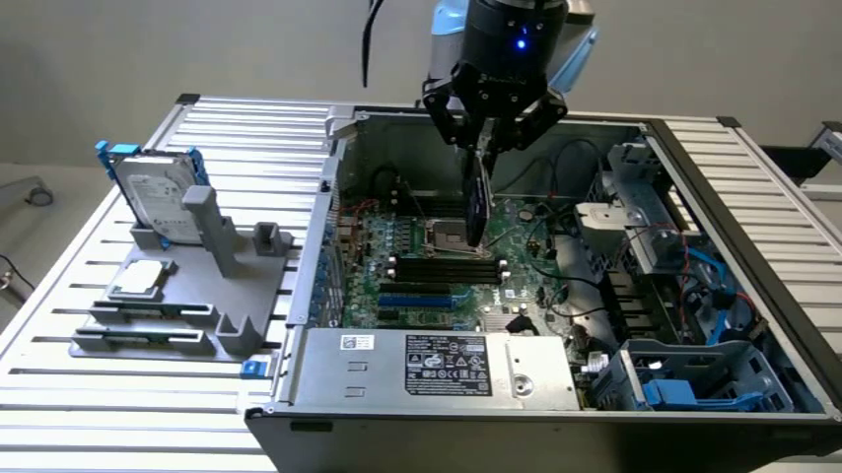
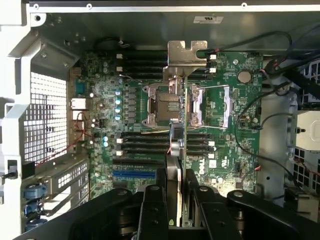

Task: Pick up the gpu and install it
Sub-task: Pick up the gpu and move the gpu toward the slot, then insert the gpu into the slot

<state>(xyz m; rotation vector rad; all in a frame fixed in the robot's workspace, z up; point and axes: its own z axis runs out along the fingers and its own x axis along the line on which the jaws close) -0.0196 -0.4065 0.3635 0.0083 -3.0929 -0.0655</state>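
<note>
Gpu [image 1: 480,197], a thin black card with a silver end bracket, hangs edge-down from your black claw [image 1: 486,148], clamped between its fingers, over the green motherboard [image 1: 408,261].

**Exterior view:** a camera set high and well back looks obliquely down over the slatted table [image 1: 79,394] into the open computer case [image 1: 322,227], taking in the whole case and the gripper [image 1: 484,148] above it. **Wrist view:** a camera on the arm looks straight down past the gripper [image 2: 181,172] into the case at close range, meeting the motherboard [image 2: 100,105] face-on. Both views share the motherboard [image 1: 421,271], its CPU socket [image 1: 448,234] [image 2: 157,105] and the gpu [image 1: 479,202] [image 2: 186,60] gripped edge-on.
</note>
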